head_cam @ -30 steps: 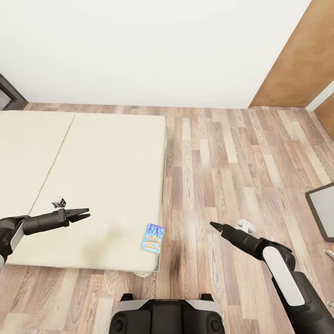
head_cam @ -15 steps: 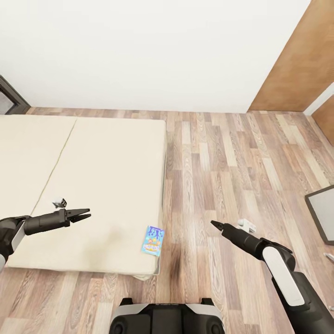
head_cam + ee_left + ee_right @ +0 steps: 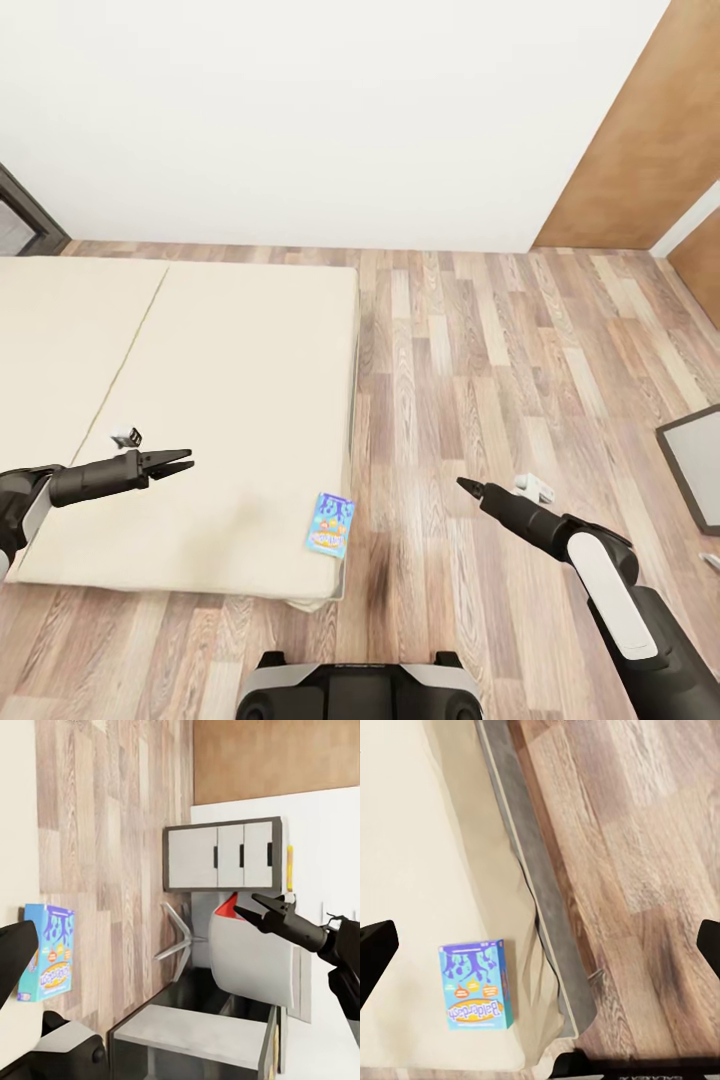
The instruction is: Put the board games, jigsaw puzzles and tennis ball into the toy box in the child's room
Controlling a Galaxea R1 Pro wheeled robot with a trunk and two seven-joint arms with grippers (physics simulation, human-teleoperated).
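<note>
A small teal-blue board game (image 3: 331, 524) lies flat on the bed (image 3: 220, 400), close to its near right corner. It also shows in the left wrist view (image 3: 46, 951) and the right wrist view (image 3: 476, 984). My left gripper (image 3: 186, 462) hovers open over the cream mattress, to the left of the box. Over the wood floor, to the right of the bed, my right gripper (image 3: 464, 486) is open and holds nothing. Its fingertips (image 3: 376, 949) stand wide apart in the right wrist view. The toy box is out of view.
Wood-plank floor (image 3: 480, 350) runs between the bed and a brown wooden panel (image 3: 650, 130) at the back right. A dark-rimmed grey panel (image 3: 697, 460) juts in at the right edge. The left wrist view shows grey cabinet doors (image 3: 225, 855) and a red-and-white chair (image 3: 247, 952).
The whole head picture has slid down slightly, so the camera moved. Both arms hold the same pose and the board game lies where it was.
</note>
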